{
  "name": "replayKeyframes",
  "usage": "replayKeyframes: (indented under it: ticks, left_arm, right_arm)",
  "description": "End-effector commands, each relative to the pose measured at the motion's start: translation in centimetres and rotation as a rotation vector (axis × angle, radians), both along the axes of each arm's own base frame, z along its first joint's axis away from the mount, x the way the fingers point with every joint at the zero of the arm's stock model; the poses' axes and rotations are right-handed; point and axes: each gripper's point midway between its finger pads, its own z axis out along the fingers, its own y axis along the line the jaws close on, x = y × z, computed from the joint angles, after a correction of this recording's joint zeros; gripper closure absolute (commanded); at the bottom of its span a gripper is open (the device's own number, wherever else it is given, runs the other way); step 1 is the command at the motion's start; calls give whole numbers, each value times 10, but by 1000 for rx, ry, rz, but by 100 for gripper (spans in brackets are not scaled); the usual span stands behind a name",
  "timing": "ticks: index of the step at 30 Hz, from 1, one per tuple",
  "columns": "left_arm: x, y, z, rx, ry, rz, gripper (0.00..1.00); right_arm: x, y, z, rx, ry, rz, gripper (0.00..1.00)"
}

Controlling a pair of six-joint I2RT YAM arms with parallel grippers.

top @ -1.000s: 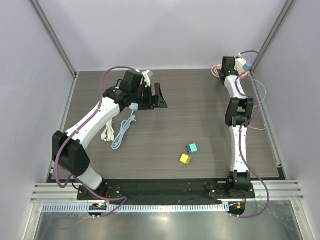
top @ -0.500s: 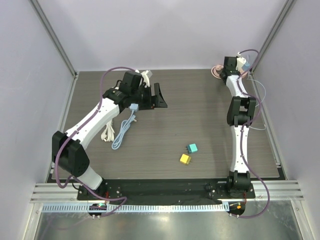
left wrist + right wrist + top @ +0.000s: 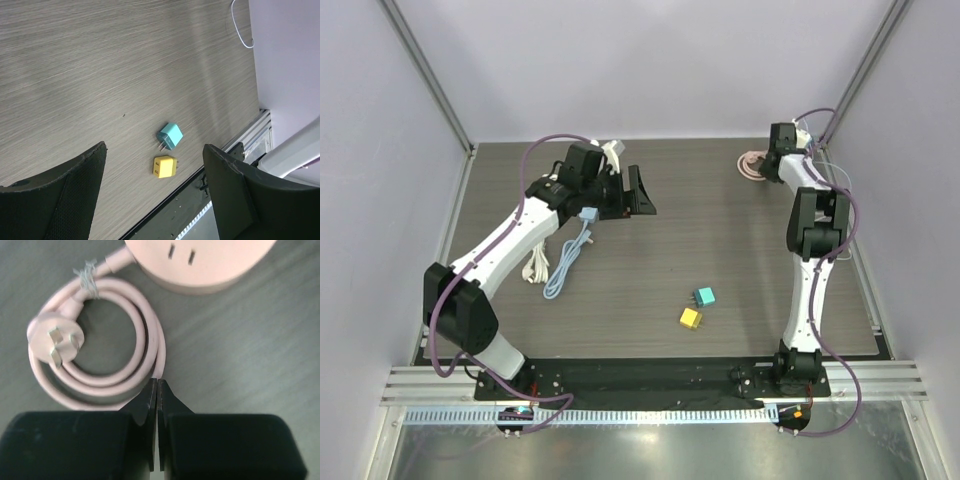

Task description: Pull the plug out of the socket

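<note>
Over the last second our right arm's elbow swung right. Our left gripper point(image 3: 642, 192) hovers spread and empty. The teal plug point(image 3: 704, 297) and yellow plug point(image 3: 691, 318) lie loose near centre on the surface point(image 3: 720, 230). Our right gripper point(image 3: 157, 385), pressed together on nothing, hangs over the pink socket point(image 3: 200, 265), whose visible slots are empty. We judge the pull done, and next we should check its hidden slots.
</note>
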Motion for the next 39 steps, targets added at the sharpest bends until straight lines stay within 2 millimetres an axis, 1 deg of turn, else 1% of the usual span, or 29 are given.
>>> replayKeyframes:
  ticks: [1, 2, 3, 4, 5, 6, 7, 8, 9, 10, 11, 12, 13, 14, 15, 17, 18, 20, 22, 23, 24, 25, 26, 27, 28, 31, 35, 38, 39]
  left_arm:
    - [-3, -4, 26, -68, -55, -21, 22]
    - [-3, -3, 27, -69, -59, -20, 22]
    - [-3, -3, 26, -67, -60, -19, 22]
    - [-3, -3, 27, -67, -62, -18, 22]
    - [-3, -3, 26, -69, -60, -18, 22]
    - [-3, -3, 26, -68, -57, -20, 22]
    - [-3, -3, 25, -68, -55, -21, 22]
    - [-3, -4, 25, -68, -55, -21, 22]
    - [-3, -4, 24, -70, -52, -24, 22]
    - [-3, -4, 25, -73, -53, -23, 22]
    - [-3, -5, 24, -73, -51, -24, 22]
    - [-3, -4, 25, -73, -53, -23, 22]
    - [-3, -4, 25, -73, -55, -23, 22]
    - [-3, -4, 24, -73, -53, -23, 22]
    - [-3, -4, 25, -73, -55, -23, 22]
    - [-3, -4, 23, -69, -54, -21, 22]
    - [-2, -4, 22, -66, -55, -20, 22]
    - [-2, -4, 21, -65, -52, -21, 22]
    - [-2, -6, 19, -65, -47, -25, 23]
    - [-3, -7, 17, -65, -41, -32, 24]
    - [-3, -8, 16, -64, -40, -32, 24]
    - [-3, -8, 14, -61, -36, -32, 24]
    - [-3, -9, 14, -63, -34, -35, 24]
    - [-3, -9, 13, -62, -32, -35, 24]
    - [-2, -9, 13, -63, -34, -35, 24]
    - [-2, -9, 12, -60, -31, -36, 24]
    - [-3, -10, 13, -63, -31, -40, 24]
    - [-2, -9, 14, -60, -38, -35, 24]
    - [-2, -8, 14, -60, -43, -33, 24]
  right_arm:
    - [-36, 23, 35, 19, 22, 84, 94]
    - [-42, 30, 36, 39, 21, 103, 93]
    - [-55, 34, 25, 46, 50, 116, 92]
    - [-59, 37, 44, 47, 17, 123, 88]
    - [-64, 41, 49, 52, 6, 137, 86]
    - [-72, 43, 47, 51, -3, 145, 82]
    - [-75, 42, 71, 42, -59, 137, 67]
    - [-85, 39, 67, 32, -55, 117, 60]
    - [-84, 36, 76, 22, -88, 103, 54]
    - [-81, 32, 85, 5, -116, 93, 44]
    - [-79, 28, 87, -14, -120, 81, 39]
    - [-73, 19, 95, -39, -139, 55, 33]
    - [-70, 18, 92, -39, -131, 60, 29]
    - [-65, 15, 80, -33, -110, 58, 29]
    - [-57, 13, 84, -36, -119, 55, 28]
    - [-49, 7, 77, -64, -94, 50, 28]
    - [-41, 4, 68, -80, -72, 41, 28]
    - [-30, -1, 61, -89, -69, 42, 34]
    - [-16, -3, 53, -101, -68, 49, 45]
    - [-11, -4, 54, -105, -75, 47, 46]
    - [-2, -5, 61, -112, -98, 51, 46]
    - [1, -5, 50, -108, -84, 58, 46]
    - [9, -3, 57, -109, -104, 68, 45]
    - [11, -5, 53, -116, -100, 69, 45]
    - [11, -5, 43, -115, -79, 67, 44]
    - [10, -7, 39, -120, -62, 57, 44]
    - [6, -5, 18, -106, -21, 71, 45]
    - [5, -1, 4, -98, 6, 94, 50]
    - [6, 1, 0, -89, 11, 111, 58]
